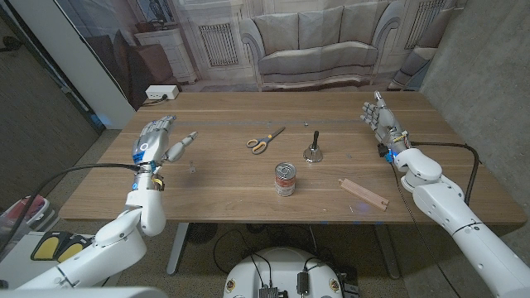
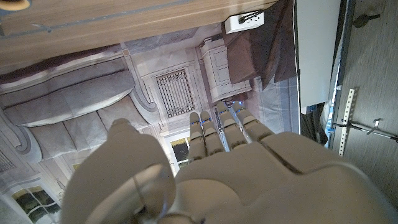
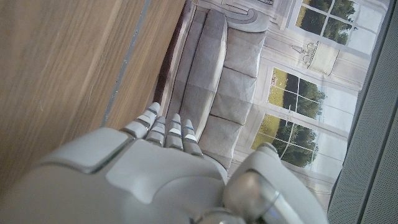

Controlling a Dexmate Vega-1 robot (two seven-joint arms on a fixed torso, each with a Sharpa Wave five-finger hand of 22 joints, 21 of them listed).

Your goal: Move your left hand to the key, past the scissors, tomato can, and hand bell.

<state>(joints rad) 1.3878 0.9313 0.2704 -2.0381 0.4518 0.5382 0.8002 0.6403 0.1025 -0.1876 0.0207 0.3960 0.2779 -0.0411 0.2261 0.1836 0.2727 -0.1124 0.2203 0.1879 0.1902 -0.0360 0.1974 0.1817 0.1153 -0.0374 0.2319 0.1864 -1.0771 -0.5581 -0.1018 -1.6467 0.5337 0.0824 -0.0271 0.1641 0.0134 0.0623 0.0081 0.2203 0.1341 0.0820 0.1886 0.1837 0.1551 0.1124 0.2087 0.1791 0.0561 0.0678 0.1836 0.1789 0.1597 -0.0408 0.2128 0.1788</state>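
Here my left hand hovers empty, fingers spread, near the small metal key on the wooden worktop, leaving orange-handled scissors, red tomato can and silver hand bell undisturbed rightward.

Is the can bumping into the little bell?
Apart. The head view shows bare wood between the tomato can and the hand bell, which stands farther back and to the can's right.

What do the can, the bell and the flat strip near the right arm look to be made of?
Tomato can with red label: shiny metal, going by its bright lid rim. Small hand bell: probably metal, shiny silver with a dark handle. Flat pale strip: unfinished light wood, apparently; matte.
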